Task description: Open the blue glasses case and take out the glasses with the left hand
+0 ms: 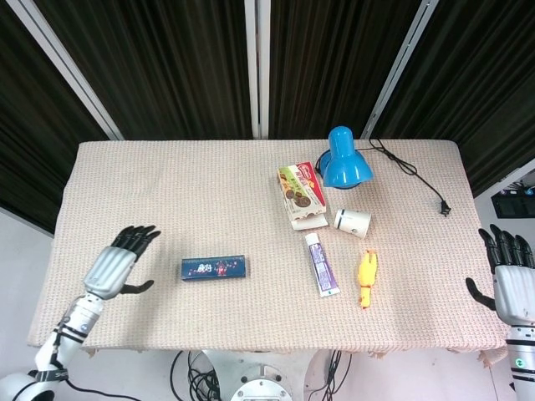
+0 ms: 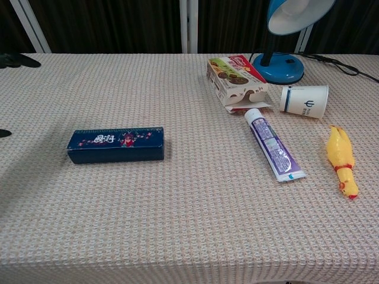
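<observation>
The blue glasses case (image 1: 213, 267) (image 2: 116, 144) lies closed and flat on the tablecloth, left of centre, long side across. My left hand (image 1: 115, 265) hovers over the table's left part, a short way left of the case, fingers spread and holding nothing; in the chest view only its fingertips (image 2: 18, 60) show at the left edge. My right hand (image 1: 508, 282) stays off the table's right edge, fingers apart and empty. The glasses are not visible.
Right of centre lie a snack box (image 1: 301, 195), a purple toothpaste tube (image 1: 322, 264), a paper cup (image 1: 352, 221) on its side and a yellow rubber chicken (image 1: 367, 279). A blue desk lamp (image 1: 343, 159) stands at the back, its cord (image 1: 418, 177) trailing right.
</observation>
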